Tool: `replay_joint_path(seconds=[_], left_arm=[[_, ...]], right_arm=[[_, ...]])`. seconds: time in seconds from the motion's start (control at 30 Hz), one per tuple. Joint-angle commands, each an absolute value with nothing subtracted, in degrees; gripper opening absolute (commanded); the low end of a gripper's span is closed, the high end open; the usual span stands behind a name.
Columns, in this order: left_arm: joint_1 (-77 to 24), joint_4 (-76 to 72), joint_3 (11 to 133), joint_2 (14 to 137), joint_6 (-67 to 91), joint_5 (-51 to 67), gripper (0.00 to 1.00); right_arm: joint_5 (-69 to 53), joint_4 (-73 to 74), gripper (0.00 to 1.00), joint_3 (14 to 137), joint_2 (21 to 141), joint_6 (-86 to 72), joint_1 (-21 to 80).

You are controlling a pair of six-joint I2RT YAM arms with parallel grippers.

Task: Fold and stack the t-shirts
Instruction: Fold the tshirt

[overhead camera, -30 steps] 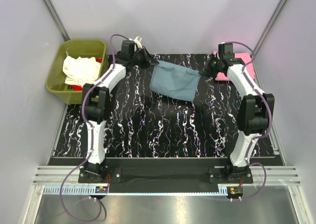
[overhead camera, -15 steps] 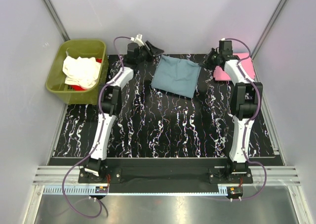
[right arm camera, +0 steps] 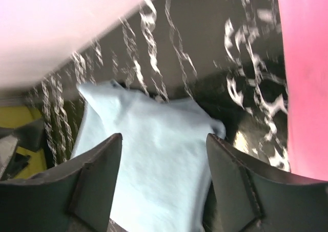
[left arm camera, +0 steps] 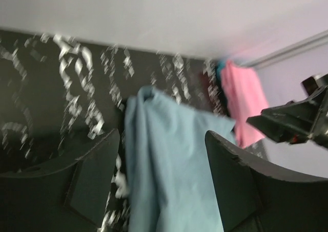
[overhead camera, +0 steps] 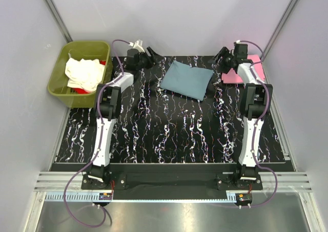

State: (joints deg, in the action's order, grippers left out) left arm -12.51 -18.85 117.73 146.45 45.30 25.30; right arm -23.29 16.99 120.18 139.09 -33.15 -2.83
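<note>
The dusty blue-grey t-shirt (overhead camera: 187, 80) lies folded on the black marbled table, near its back edge. My left gripper (overhead camera: 152, 54) hangs open just left of it and holds nothing. My right gripper (overhead camera: 221, 56) hangs open just right of it, also free of the cloth. Both wrist views show the blue-grey t-shirt (left arm camera: 169, 160) (right arm camera: 148, 140) lying beyond the spread fingers, left gripper (left arm camera: 163, 140) and right gripper (right arm camera: 164, 140). The pink t-shirt (overhead camera: 233, 77) lies flat at the back right corner. A cream-white t-shirt (overhead camera: 82, 72) rests on a red one (overhead camera: 78, 90) in the tub.
The olive-green tub (overhead camera: 77, 46) stands off the table's back left corner. Grey walls close in on three sides. Both arms stretch from the near edge toward the back of the marbled table (overhead camera: 169, 134).
Both grippers have opened and let go of the blue-grey t-shirt's corners. The shirt has dropped flat onto the table. Both arms have reached further back.
</note>
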Motion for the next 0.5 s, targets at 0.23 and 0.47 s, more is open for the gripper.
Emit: replay_joint_path(seconds=[0.23, 0.47], left_arm=[[-18.00, -3.20, 100.37, 126.13, 23.58, 21.74, 0.67], [-19.42, 1.41, 90.80, 123.05, 17.32, 17.75, 0.69]], right_arm=[[-33.22, 23.74, 0.71, 104.89, 127.19, -25.84, -2.46], [-37.52, 21.53, 0.78, 92.03, 122.17, -18.81, -2.46]])
